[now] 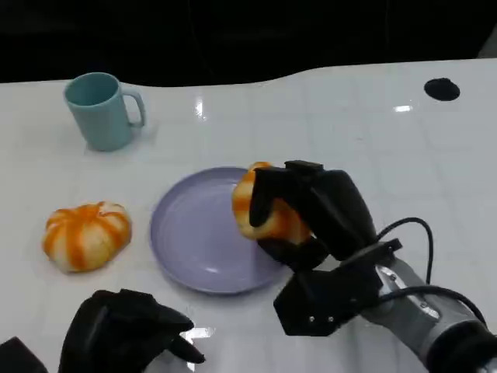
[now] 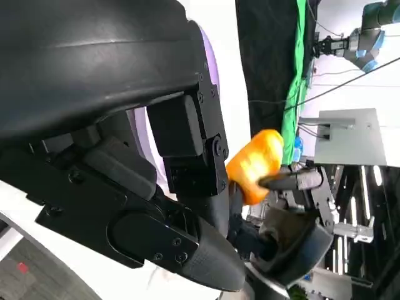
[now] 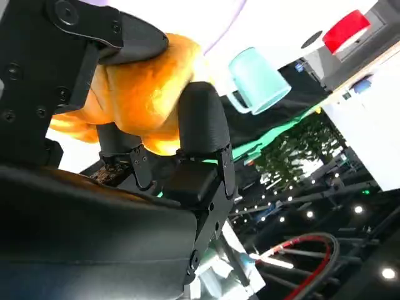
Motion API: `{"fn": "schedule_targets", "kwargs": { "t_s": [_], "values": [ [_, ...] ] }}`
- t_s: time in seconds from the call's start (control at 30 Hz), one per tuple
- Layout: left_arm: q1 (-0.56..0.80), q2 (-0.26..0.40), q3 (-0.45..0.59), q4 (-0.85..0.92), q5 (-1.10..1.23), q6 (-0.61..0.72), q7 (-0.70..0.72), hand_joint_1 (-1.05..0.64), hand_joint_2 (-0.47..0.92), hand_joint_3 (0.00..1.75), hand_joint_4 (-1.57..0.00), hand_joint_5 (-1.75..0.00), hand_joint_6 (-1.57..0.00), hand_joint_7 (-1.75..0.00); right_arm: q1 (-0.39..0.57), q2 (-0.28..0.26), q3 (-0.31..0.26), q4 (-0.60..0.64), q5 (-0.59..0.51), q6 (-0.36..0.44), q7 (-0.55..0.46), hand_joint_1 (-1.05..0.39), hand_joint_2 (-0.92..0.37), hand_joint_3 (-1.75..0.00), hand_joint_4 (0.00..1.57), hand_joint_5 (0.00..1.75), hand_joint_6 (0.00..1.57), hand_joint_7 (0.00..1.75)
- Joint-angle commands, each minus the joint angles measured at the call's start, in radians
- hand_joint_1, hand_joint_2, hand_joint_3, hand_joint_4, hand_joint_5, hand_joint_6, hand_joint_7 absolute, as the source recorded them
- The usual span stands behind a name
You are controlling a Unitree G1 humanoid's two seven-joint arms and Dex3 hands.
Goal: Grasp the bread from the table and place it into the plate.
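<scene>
The right hand [image 1: 299, 217] is clamped on 1 bread [image 1: 260, 210], held over the right rim of the purple plate [image 1: 194, 241] at frame centre. A second orange bun [image 1: 85, 235] lies on the white counter [image 1: 349, 132] at left, a teal mug [image 1: 101, 109] at upper left. The left hand [image 1: 124, 334], lower left, is partly cut off, fingers curled and holding nothing. No writing is legible.

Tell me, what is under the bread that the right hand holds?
Under the held bread is the right part of the purple plate, near its rim. The right hand covers the bread's underside, so I cannot tell whether it touches the plate.
</scene>
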Motion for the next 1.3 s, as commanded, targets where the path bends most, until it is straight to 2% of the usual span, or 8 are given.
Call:
{"fn": "schedule_targets", "kwargs": {
  "t_s": [0.03, 0.1, 0.2, 0.3, 0.43, 0.63, 0.97, 1.3],
  "values": [
    [0.0, 0.012, 0.0, 0.003, 0.008, -0.007, 0.001, -1.05, 0.77, 0.0, -1.57, -0.35, -1.57, -0.11, -0.031, 0.026, -0.009, 0.038, 0.036, 0.002, 0.026, 0.01, -0.26, -1.39, 0.94, 1.75, 0.85, 1.47],
    [0.001, 0.012, -0.001, 0.001, 0.005, -0.003, 0.0, -1.05, 0.77, 0.0, -1.57, -0.35, -1.57, -0.11, -0.035, 0.033, -0.008, 0.041, 0.043, 0.014, 0.049, 0.0, -0.29, -1.31, 0.87, 1.75, 0.85, 1.29],
    [0.001, 0.011, -0.001, 0.005, 0.005, -0.004, -0.001, -1.05, 0.77, 0.0, -1.57, -0.35, -1.57, -0.11, -0.032, 0.028, 0.001, 0.02, 0.04, 0.048, 0.098, -0.09, -0.36, -1.04, 0.73, 1.51, 0.81, 0.85],
    [0.003, 0.009, -0.003, 0.009, 0.009, -0.01, 0.0, -1.05, 0.77, 0.0, -1.57, -0.35, -1.57, -0.12, -0.019, 0.0, 0.021, -0.029, 0.032, 0.095, 0.212, -0.24, -0.55, -0.73, 0.38, 0.8, 0.65, 0.34],
    [0.005, 0.007, -0.004, 0.013, 0.006, -0.004, -0.001, -1.05, 0.75, 0.0, -1.57, -0.35, -1.57, -0.12, 0.009, -0.034, 0.042, -0.119, 0.028, 0.172, 0.347, -0.43, -0.89, -0.15, 0.15, 0.42, 0.47, 0.03],
    [0.011, 0.006, -0.008, 0.004, 0.006, 0.001, 0.002, -1.05, 0.76, 0.01, -1.57, -0.35, -1.57, -0.13, 0.054, -0.074, 0.055, -0.248, 0.033, 0.245, 0.477, -0.6, -0.92, -0.12, 0.01, 0.34, 0.32, 0.0],
    [0.007, 0.008, -0.009, 0.005, 0.011, -0.007, 0.008, -1.05, 0.76, 0.0, -1.57, -0.36, -1.57, -0.11, 0.112, -0.129, 0.037, -0.414, 0.055, 0.292, 0.596, -0.65, -0.92, -0.13, 0.0, 0.29, 0.26, 0.0],
    [-0.01, 0.005, -0.004, 0.026, 0.016, -0.014, 0.013, -1.05, 0.77, 0.0, -1.57, -0.36, -1.57, -0.12, 0.237, -0.209, -0.055, -0.54, 0.175, 0.149, 0.589, -0.53, -0.92, -0.09, 0.13, 0.44, 0.35, 0.04]
  ]
}}
